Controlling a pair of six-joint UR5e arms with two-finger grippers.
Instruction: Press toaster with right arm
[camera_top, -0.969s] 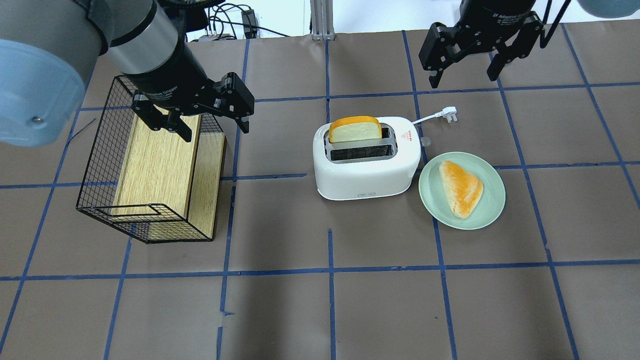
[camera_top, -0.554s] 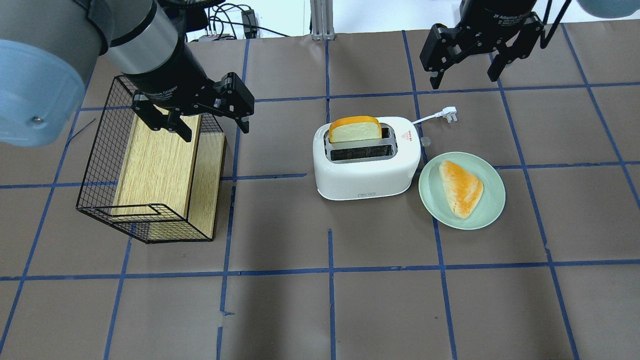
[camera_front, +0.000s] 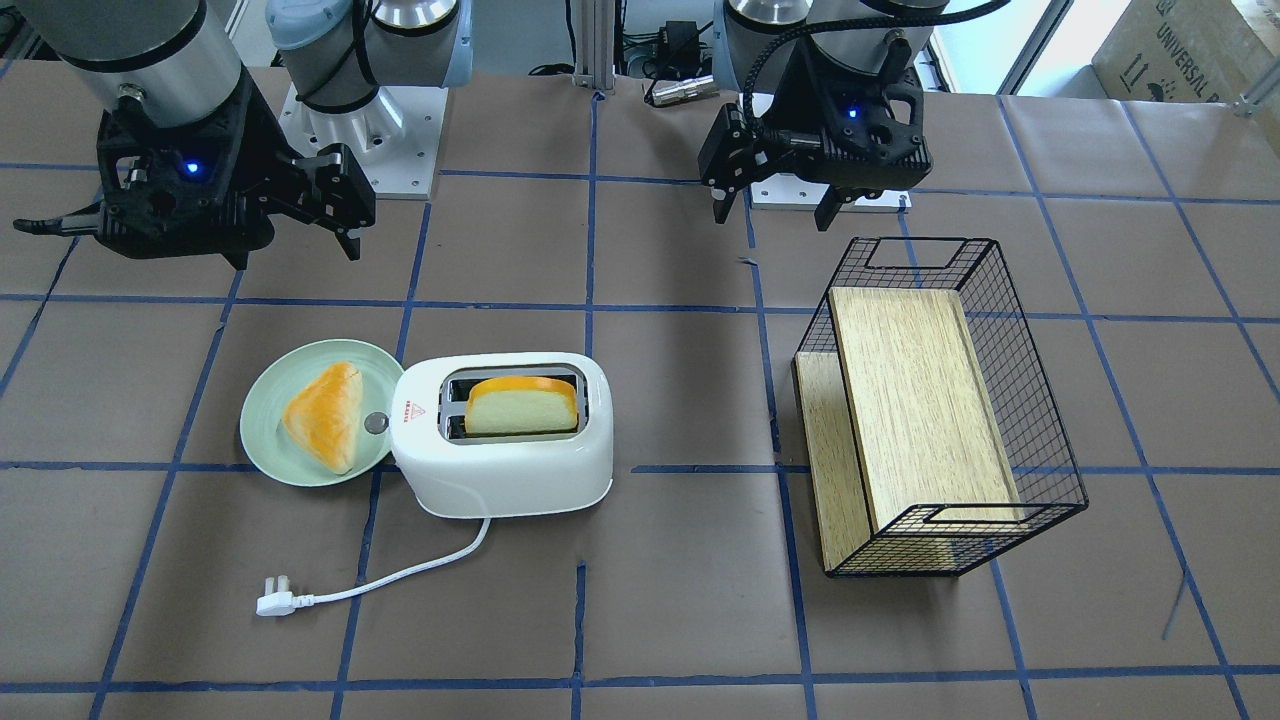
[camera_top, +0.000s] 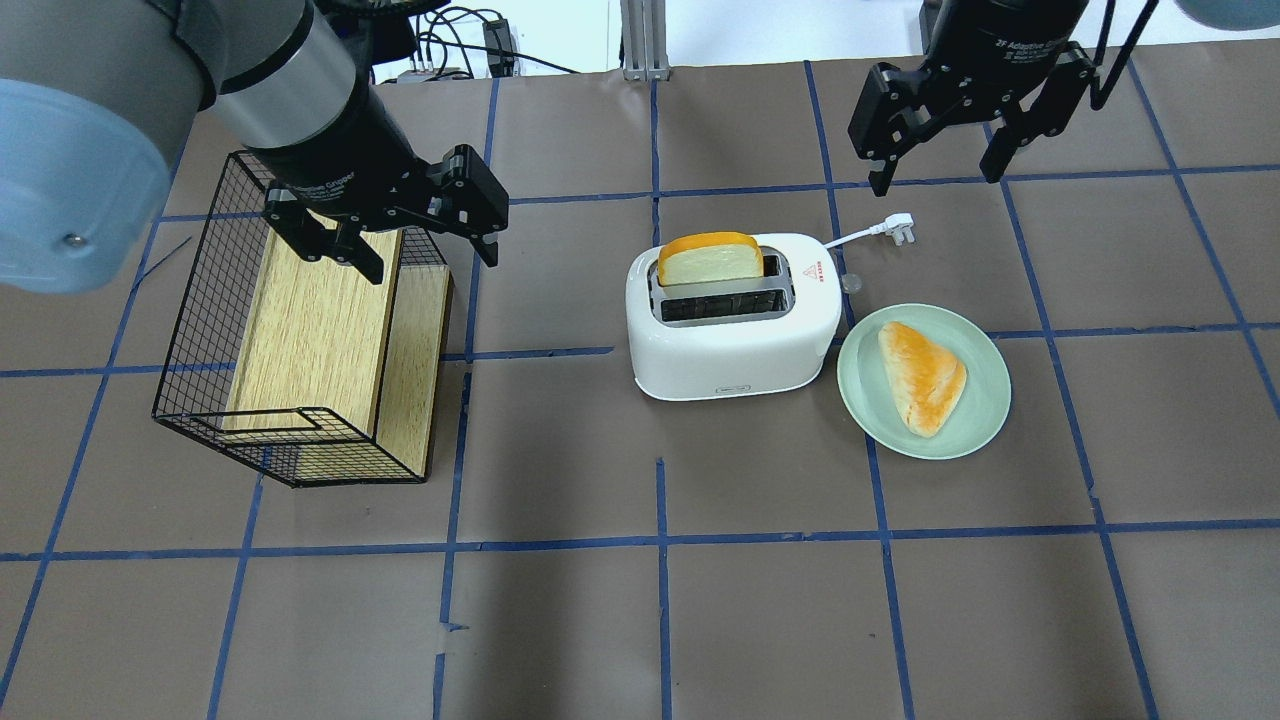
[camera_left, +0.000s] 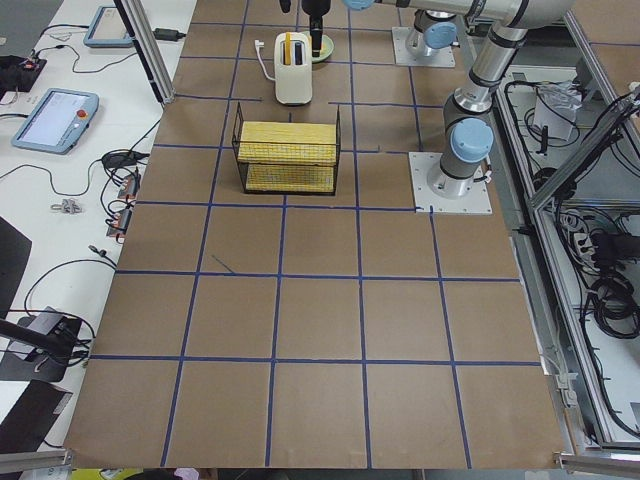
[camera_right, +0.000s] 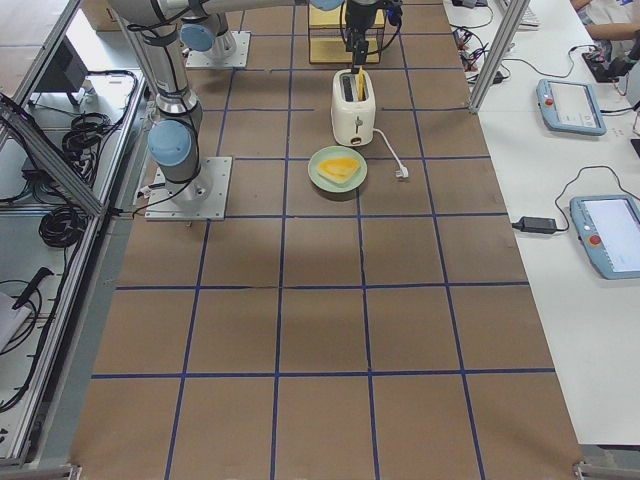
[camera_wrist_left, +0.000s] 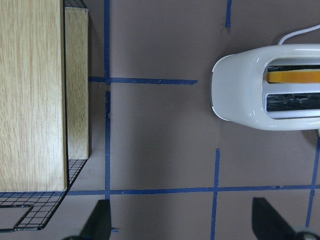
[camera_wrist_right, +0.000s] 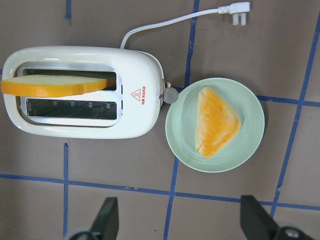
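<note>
The white two-slot toaster (camera_top: 735, 340) stands mid-table with a bread slice (camera_top: 710, 260) upright in its far slot. Its silver knob (camera_top: 850, 283) faces the plate. It also shows in the right wrist view (camera_wrist_right: 75, 125) and the front view (camera_front: 500, 480). My right gripper (camera_top: 937, 178) is open and empty, in the air beyond and to the right of the toaster, above the white plug (camera_top: 900, 228). In its wrist view the right gripper (camera_wrist_right: 182, 220) looks down on toaster and plate. My left gripper (camera_top: 432, 266) is open and empty above the basket's far right corner.
A pale green plate (camera_top: 870, 400) with a triangular pastry (camera_top: 922, 375) touches the toaster's knob end. A black wire basket (camera_top: 200, 330) holding a wooden box (camera_top: 310, 330) stands to the left. The white cord (camera_front: 400, 575) trails on the far side.
My right gripper has shifted slightly right and nearer in the overhead view, still open. The left arm, toaster and plate have not moved.
</note>
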